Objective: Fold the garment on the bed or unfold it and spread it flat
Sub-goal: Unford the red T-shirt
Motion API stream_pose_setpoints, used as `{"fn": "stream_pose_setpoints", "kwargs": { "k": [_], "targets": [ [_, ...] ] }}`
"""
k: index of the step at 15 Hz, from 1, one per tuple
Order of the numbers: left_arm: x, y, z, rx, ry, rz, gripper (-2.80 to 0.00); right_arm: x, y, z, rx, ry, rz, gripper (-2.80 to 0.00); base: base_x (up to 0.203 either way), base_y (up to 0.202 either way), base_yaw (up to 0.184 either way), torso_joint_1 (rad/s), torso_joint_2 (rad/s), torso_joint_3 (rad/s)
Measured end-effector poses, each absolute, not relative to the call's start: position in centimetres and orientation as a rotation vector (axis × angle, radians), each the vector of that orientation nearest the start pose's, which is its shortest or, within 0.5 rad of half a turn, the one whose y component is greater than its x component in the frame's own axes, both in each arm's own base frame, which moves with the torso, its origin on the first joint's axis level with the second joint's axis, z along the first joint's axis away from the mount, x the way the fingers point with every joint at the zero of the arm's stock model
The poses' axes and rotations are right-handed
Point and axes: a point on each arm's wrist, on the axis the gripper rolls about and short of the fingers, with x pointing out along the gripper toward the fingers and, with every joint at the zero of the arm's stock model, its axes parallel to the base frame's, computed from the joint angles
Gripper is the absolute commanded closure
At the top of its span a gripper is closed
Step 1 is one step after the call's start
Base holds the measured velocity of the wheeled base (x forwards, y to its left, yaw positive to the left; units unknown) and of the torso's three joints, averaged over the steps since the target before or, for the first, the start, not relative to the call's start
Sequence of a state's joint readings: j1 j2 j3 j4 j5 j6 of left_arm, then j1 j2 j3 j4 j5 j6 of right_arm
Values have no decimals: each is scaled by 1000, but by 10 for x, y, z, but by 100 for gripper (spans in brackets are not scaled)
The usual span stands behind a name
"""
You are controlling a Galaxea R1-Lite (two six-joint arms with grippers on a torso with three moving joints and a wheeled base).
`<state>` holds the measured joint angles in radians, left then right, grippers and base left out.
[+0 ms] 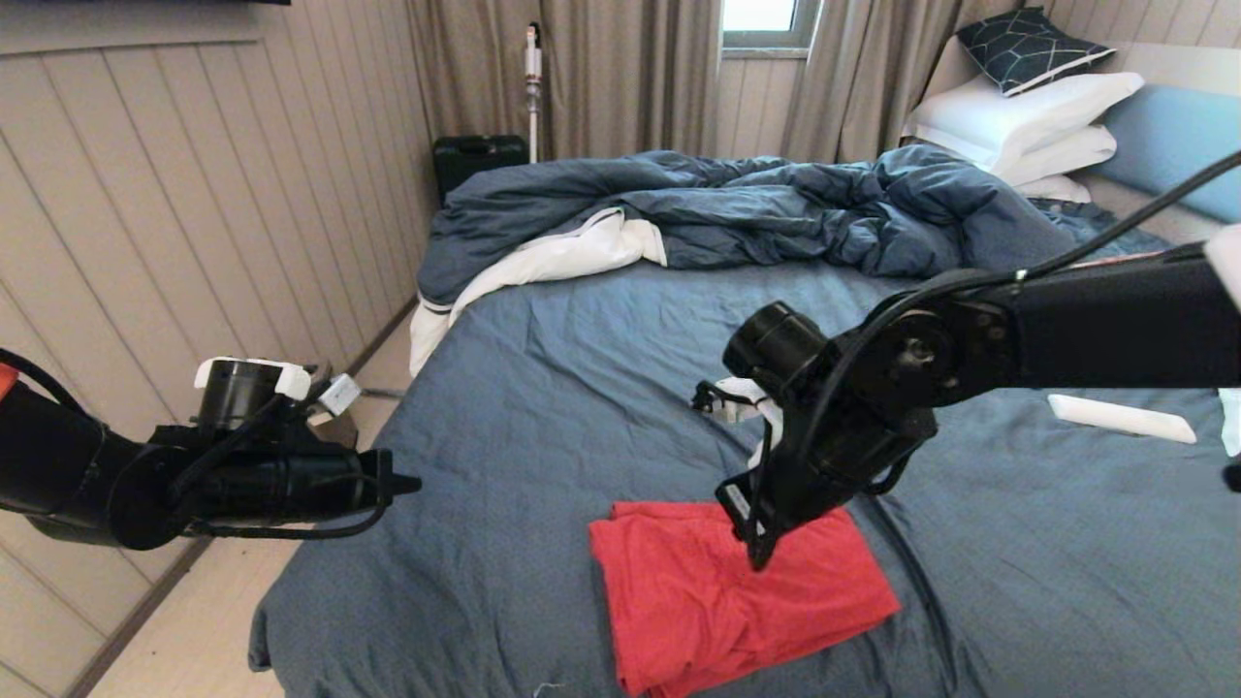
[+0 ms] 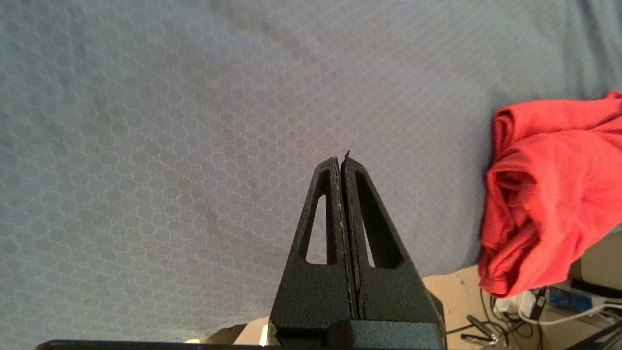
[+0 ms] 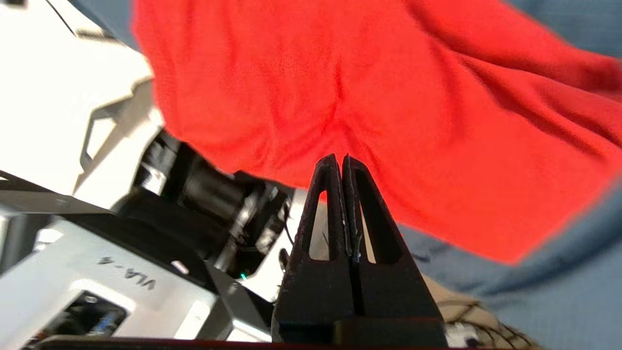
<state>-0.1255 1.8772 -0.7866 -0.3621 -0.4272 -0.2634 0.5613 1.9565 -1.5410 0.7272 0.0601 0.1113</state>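
Red T-shirt [image 1: 727, 601] lies folded at the bed's [image 1: 543, 407] near edge. I see my right gripper [image 1: 758, 560] just above its far side, fingers pressed together, holding nothing; my left gripper [image 1: 407, 482] hangs left of it, likewise closed and empty.

Pale vertical-panelled wall [image 1: 194, 194] runs along the room's side above a light wooden floor [image 1: 194, 630]. Beige curtains [image 1: 620, 78] hang at the far end around a small bright window [image 1: 761, 19], with a dark case [image 1: 477, 160] and stick vacuum [image 1: 532, 78] before them.
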Motion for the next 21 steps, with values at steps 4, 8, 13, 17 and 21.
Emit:
{"fn": "stream_pose_setpoints", "kwargs": {
  "k": [4,8,13,17,21],
  "targets": [
    [299,-47,111,-354,762,-434,0,280,145,215,-119,1067,384,0,0,0,0,0,0,0],
    [289,-44,125,-352,722,-437,0,269,106,234,-40,1016,280,0,0,0,0,0,0,0],
    [273,-42,143,-347,664,-447,0,247,88,247,-8,970,253,0,0,0,0,0,0,0],
    [261,-41,156,-341,619,-456,0,232,73,252,29,934,217,0,0,0,0,0,0,0],
    [259,-40,159,-337,609,-449,0,220,65,248,44,913,206,0,0,0,0,0,0,0]
  ]
}}
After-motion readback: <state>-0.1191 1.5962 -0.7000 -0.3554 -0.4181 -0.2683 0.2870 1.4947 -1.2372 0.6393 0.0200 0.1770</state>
